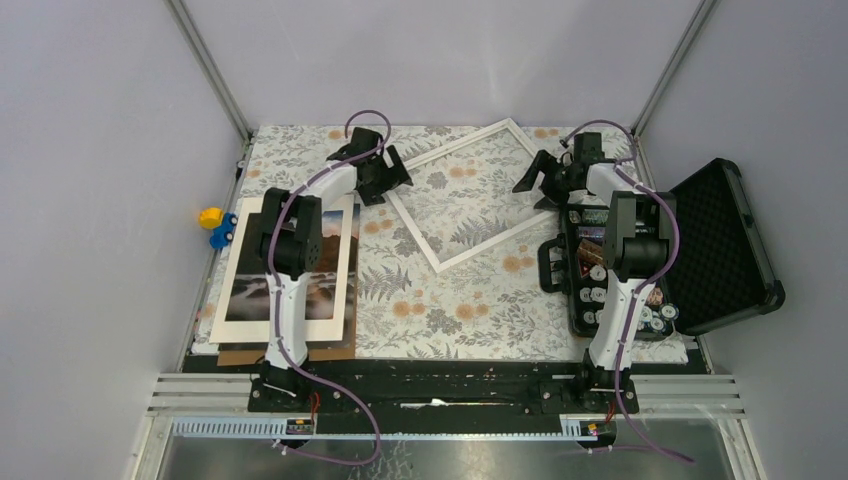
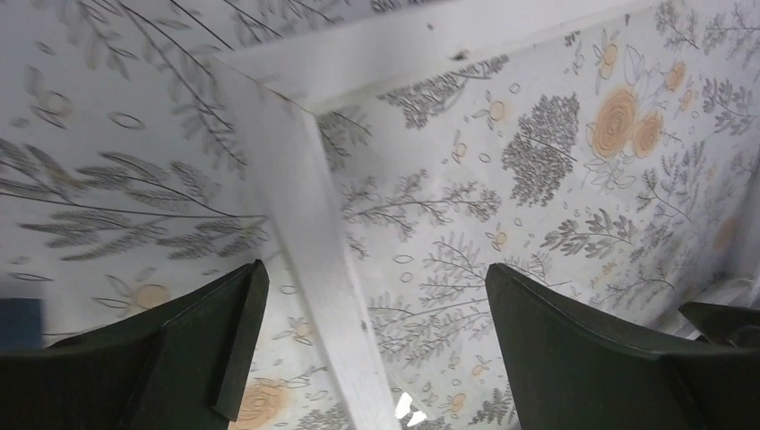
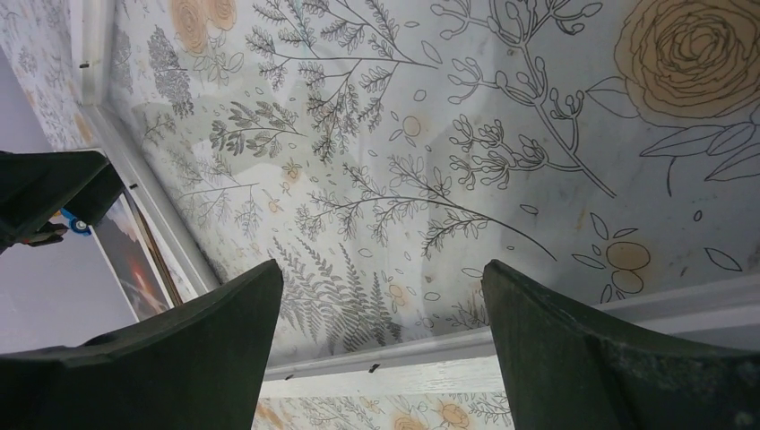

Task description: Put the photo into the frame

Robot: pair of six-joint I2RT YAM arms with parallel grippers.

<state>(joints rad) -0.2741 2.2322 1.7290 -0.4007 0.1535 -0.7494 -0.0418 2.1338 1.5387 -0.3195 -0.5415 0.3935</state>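
The white frame (image 1: 480,238) lies flat and empty at the middle back of the floral table, turned like a diamond. My left gripper (image 1: 387,182) is open over its left corner. In the left wrist view the open gripper (image 2: 375,269) straddles a frame bar (image 2: 314,233) just below that corner. My right gripper (image 1: 533,184) is open over the frame's right side. In the right wrist view that open gripper (image 3: 381,269) hovers above the frame's edge (image 3: 430,367). The photo (image 1: 332,232) lies at the left under a white mat (image 1: 300,328), partly hidden by my left arm. It also shows in the right wrist view (image 3: 134,260).
A brown backing board (image 1: 300,353) sticks out under the mat at the front left. An open black case (image 1: 720,240) holding batteries and small items stands at the right edge. A yellow and blue toy (image 1: 214,226) sits beyond the table's left edge.
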